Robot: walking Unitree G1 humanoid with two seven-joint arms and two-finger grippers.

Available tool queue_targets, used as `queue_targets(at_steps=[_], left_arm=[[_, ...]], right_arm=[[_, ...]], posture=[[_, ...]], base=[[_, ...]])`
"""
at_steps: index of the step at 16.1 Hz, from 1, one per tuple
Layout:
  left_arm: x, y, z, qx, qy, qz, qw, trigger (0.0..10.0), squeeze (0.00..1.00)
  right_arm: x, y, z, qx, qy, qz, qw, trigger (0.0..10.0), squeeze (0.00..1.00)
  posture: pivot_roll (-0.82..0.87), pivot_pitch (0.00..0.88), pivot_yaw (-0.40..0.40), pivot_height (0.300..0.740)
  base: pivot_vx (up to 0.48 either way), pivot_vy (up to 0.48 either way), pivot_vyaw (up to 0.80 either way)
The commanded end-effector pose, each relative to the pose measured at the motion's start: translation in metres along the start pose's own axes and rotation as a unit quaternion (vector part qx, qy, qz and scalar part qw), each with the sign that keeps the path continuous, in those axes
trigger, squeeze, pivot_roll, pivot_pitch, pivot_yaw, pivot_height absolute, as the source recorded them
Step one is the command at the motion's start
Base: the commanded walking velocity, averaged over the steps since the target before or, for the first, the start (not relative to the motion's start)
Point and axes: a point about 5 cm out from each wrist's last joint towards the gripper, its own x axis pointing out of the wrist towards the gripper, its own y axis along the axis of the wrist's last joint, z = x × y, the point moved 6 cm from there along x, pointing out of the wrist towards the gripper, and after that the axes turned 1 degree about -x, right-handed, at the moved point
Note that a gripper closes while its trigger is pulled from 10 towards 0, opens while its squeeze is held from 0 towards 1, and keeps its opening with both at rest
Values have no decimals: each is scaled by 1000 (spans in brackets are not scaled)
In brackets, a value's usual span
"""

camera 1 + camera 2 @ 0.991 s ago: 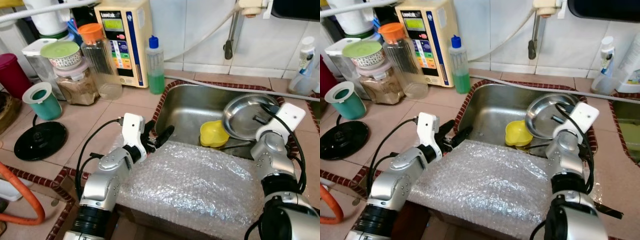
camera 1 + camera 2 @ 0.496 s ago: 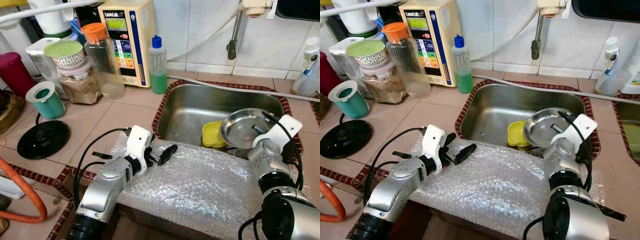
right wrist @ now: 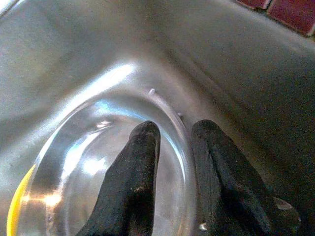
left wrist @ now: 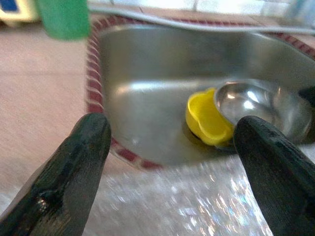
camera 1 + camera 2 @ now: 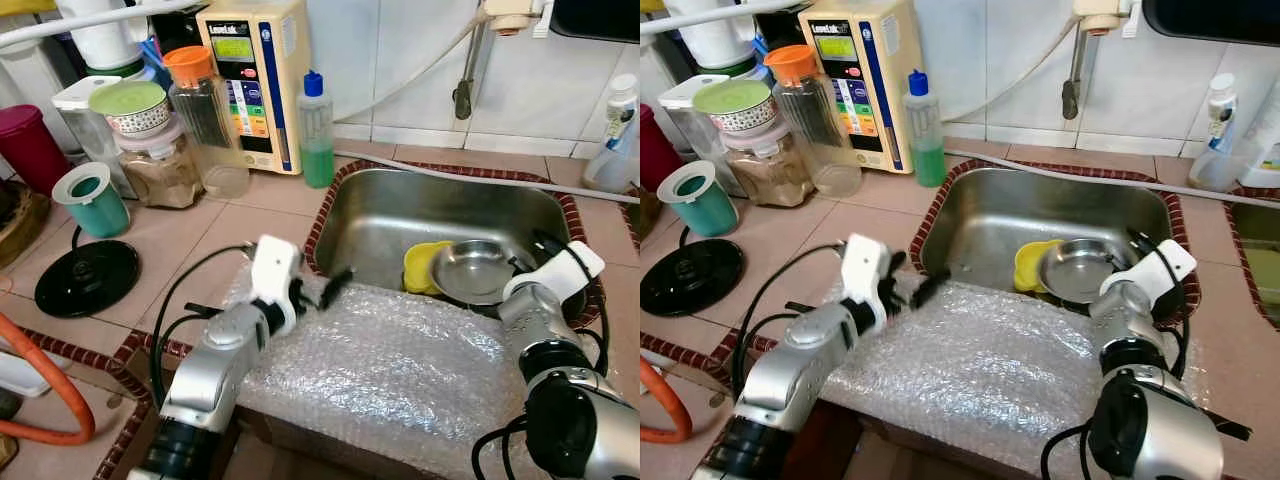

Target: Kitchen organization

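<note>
Standing by the tiled desk [image 5: 230, 235], I'd say this tidy-up is still in its early going. The right claw [image 3: 172, 142] is down in the stainless steel sink [image 5: 400, 215], its two black fingers pinched narrow over the rim of the round shiny steel bowl [image 5: 473, 270], one finger inside and one outside, so it looks to be gripping that bowl. The bowl sits low in the sink, touching the small yellow plastic bowl [image 5: 423, 268] just beside it. The left claw [image 5: 322, 291] hovers with its fingers spread wide and holding nothing, above the far edge of the sheet of clear bubble wrap [image 5: 400, 365] that covers the near part of the sink. Both dishes are still in the sink, so to my eye nothing has been put away yet; the steel bowl is being set down there, and letting go of it comes next.
</note>
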Motion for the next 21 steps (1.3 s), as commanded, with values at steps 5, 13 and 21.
queue_targets(at_steps=[5,13,21], left_arm=[[-5,15,-41,-11,139,12,990,10000,1000],[-39,11,-51,-37,202,42,978,10000,0],[-56,41,-24,29,159,86,983,10000,0]], right_arm=[[-6,12,-29,-87,94,43,991,10000,1000],[-72,34,-56,-175,219,188,941,10000,1000],[-154,39,-62,-276,292,256,879,10000,0]], posture=[[60,0,73,740],[50,0,83,740],[6,0,79,740]], base=[[0,0,0],[0,0,0],[0,0,-298]])
